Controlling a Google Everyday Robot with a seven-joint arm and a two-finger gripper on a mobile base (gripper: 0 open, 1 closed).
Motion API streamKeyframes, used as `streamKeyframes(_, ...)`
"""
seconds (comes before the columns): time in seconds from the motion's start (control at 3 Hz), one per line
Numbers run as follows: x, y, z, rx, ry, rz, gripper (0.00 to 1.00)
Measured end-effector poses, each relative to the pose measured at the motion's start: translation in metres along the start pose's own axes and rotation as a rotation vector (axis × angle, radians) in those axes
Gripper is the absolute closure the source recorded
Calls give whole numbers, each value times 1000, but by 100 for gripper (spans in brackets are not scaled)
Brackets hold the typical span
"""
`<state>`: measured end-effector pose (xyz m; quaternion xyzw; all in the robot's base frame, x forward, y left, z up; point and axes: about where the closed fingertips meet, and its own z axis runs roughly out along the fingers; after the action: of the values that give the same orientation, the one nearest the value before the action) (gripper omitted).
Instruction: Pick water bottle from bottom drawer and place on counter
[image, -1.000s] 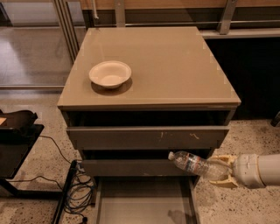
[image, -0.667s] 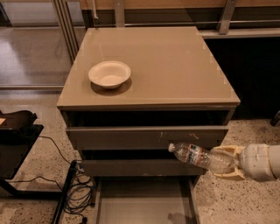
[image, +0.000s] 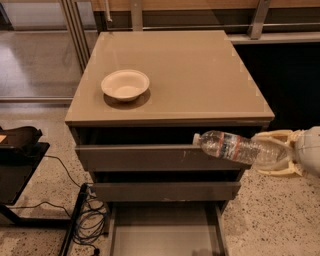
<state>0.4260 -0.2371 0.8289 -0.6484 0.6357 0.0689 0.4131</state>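
Fingers of the cream-coloured two-finger gripper are clenched on the base end of the small, clear, crinkled plastic water bottle with its white cap and red, white and blue label band. The gripper enters from the right edge of the view.

Bottle position: airborne, lying near horizontal, cap pointing left and slightly up, in front of the grey-brown top drawer.

Change: one second ago the bottle hung level with the middle drawer. It has since risen one drawer height and now sits just under the counter edge.

Status: the shallow grey bottom drawer stands open with nothing visible on its floor. Extraction is judged complete and the lift is under way.

Remaining: raise the bottle above the glossy taupe-beige square counter, then carry it inward. A round white paper bowl occupies the counter's left front; the right half offers a free placement area.
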Motion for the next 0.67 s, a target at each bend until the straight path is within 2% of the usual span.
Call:
streamKeyframes(0.33, -33, -51, -24, 50, 16, -51, 100)
streamKeyframes(0.67, -33, -50, -24, 50, 16, -51, 100)
